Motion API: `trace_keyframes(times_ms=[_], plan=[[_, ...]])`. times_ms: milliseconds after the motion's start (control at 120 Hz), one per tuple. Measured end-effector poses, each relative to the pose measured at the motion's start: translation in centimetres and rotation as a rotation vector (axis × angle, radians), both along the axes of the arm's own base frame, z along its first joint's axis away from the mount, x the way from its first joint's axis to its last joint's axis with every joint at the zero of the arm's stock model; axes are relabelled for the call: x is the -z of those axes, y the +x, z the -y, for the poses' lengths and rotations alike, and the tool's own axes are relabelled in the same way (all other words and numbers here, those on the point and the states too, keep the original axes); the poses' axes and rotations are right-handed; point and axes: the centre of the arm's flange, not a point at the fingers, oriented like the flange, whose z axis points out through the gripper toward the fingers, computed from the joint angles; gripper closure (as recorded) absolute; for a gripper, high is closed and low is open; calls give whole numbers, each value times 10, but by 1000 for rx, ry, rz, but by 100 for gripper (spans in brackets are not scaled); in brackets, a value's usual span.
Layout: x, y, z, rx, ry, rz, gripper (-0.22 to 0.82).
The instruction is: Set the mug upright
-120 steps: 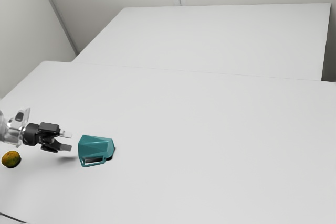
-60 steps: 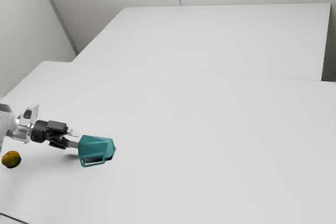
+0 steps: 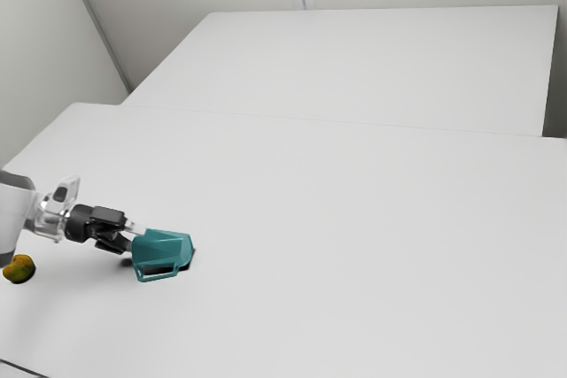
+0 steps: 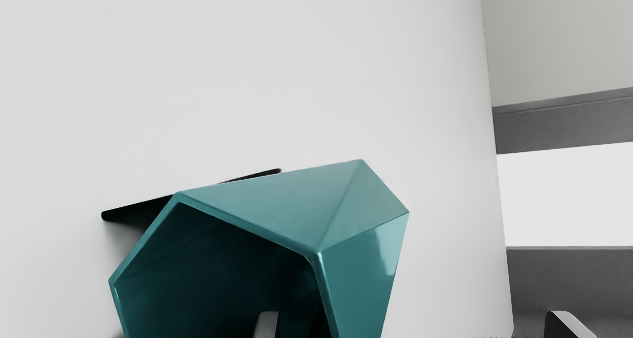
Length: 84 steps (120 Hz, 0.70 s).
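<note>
The teal mug (image 3: 162, 250) lies on its side on the white table, its open mouth toward the gripper (image 3: 135, 238) and its handle toward the exterior view's bottom edge. In the wrist view the mug (image 4: 360, 259) shows its faceted wall and dark inside. The gripper (image 4: 415, 325) stands open there: one fingertip is in front of or within the mug's mouth, the other outside beyond the mug's wall. Whether either finger touches the mug cannot be told.
An orange-and-green fruit (image 3: 19, 269) lies on the table (image 3: 354, 245) near the arm, at the exterior view's left. A second white surface (image 3: 354, 68) adjoins the table's far side. The table's near edge shows at the lower left corner.
The arm has advanced toward the exterior view's right, bringing the open fingers from short of the mug up to its mouth. The mug and fruit have stayed where they were.
</note>
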Motion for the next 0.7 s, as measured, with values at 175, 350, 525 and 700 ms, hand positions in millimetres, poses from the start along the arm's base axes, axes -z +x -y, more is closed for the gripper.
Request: trace_keyframes(times_ms=[175,350,525,700], plan=[[0,3,6,16,1,1,3],[5,9,16,30,-9,-2,5],[5,10,18,30,-15,-1,24],[3,11,17,27,-14,2,50]])
